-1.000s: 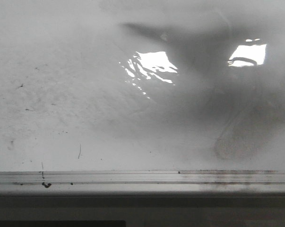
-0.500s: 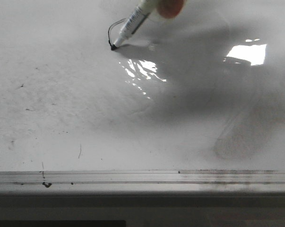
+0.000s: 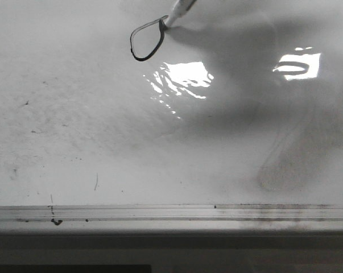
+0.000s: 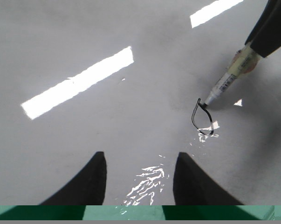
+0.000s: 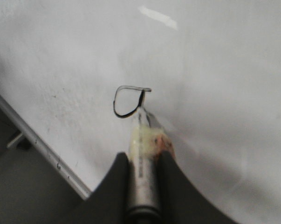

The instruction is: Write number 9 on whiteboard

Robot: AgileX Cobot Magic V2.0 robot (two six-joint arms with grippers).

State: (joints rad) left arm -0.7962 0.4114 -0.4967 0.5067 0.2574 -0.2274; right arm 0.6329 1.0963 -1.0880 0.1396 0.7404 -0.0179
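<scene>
The whiteboard (image 3: pixel 103 114) fills the front view, glossy white and smudged grey. A closed black loop (image 3: pixel 146 40), the top of the number 9, is drawn near its far middle; no tail shows. It also shows in the left wrist view (image 4: pixel 202 116) and the right wrist view (image 5: pixel 127 100). A white marker (image 3: pixel 179 10) touches the loop's upper right corner with its tip. My right gripper (image 5: pixel 142 161) is shut on the marker (image 5: pixel 142 144). My left gripper (image 4: pixel 139 175) is open and empty above the board, beside the loop.
A silver metal frame strip (image 3: pixel 171 214) edges the board's near side, with small black marks at its left. Black specks and scratches (image 3: pixel 95 182) dot the near left of the board. Ceiling lights glare on the surface (image 3: pixel 182 77).
The marker came into view and drew a curve down the left side. It then swept round to the upper right and closed the loop.
</scene>
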